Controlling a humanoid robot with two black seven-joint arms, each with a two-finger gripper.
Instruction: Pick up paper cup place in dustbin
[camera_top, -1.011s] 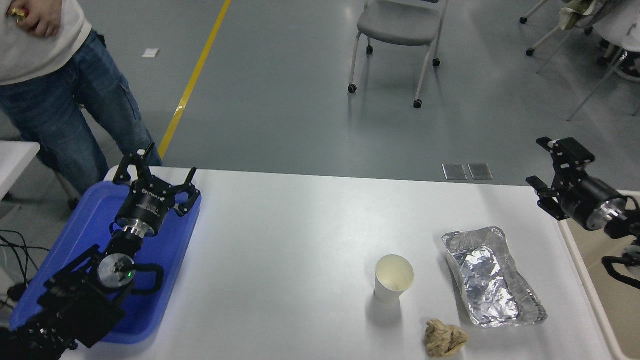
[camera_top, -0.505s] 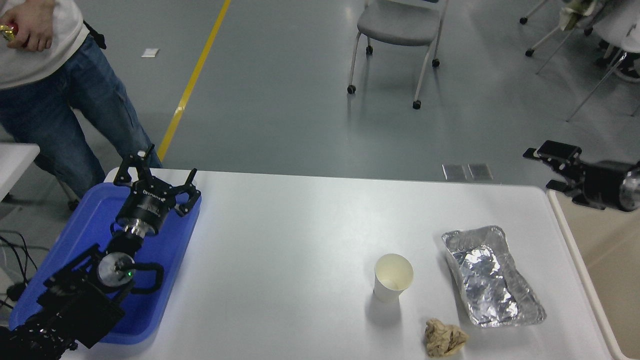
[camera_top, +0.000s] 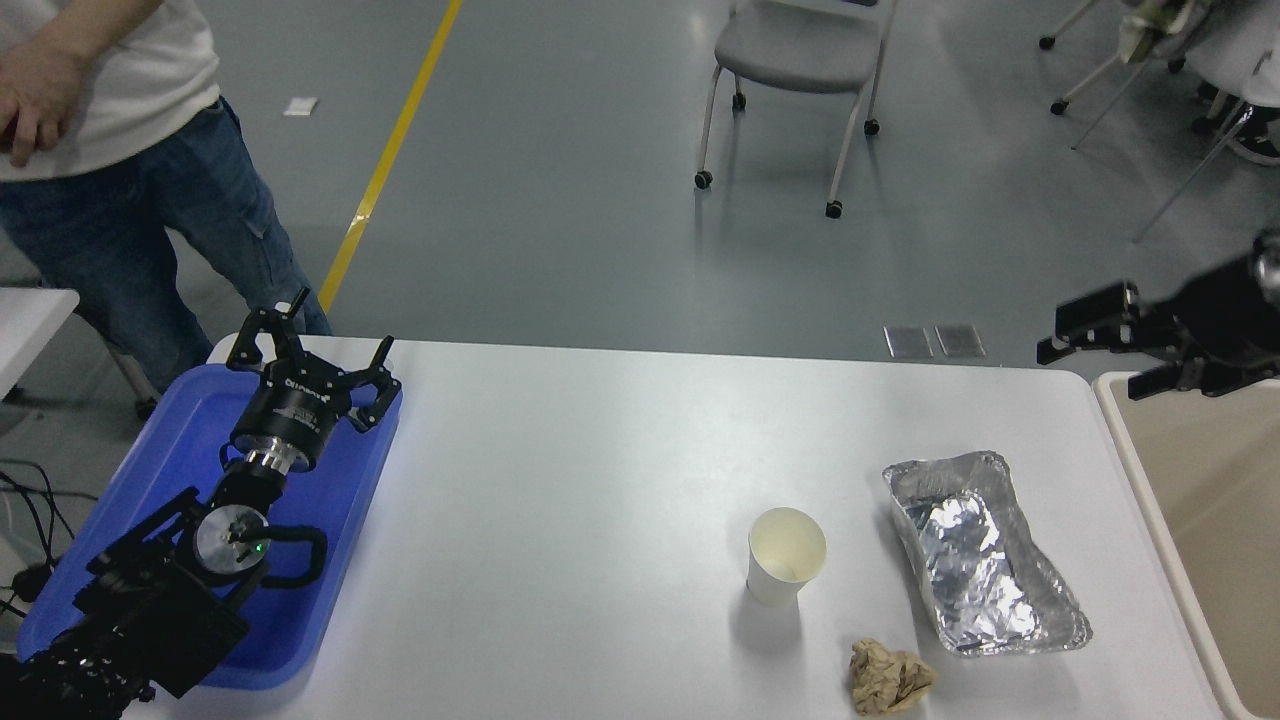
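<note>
My right gripper (camera_top: 1100, 350) hangs spread and empty at right edge, by dustbin (camera_top: 1130, 440); paper cup (camera_top: 786, 555) upright lower centre on bench (camera_top: 600, 480), reachable. Left gripper (camera_top: 305, 360) parked, splayed.

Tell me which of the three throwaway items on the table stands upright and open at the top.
The paper cup: white, upright, open rim up. The foil tray lies flat to its right; the brown paper ball is crumpled.
</note>
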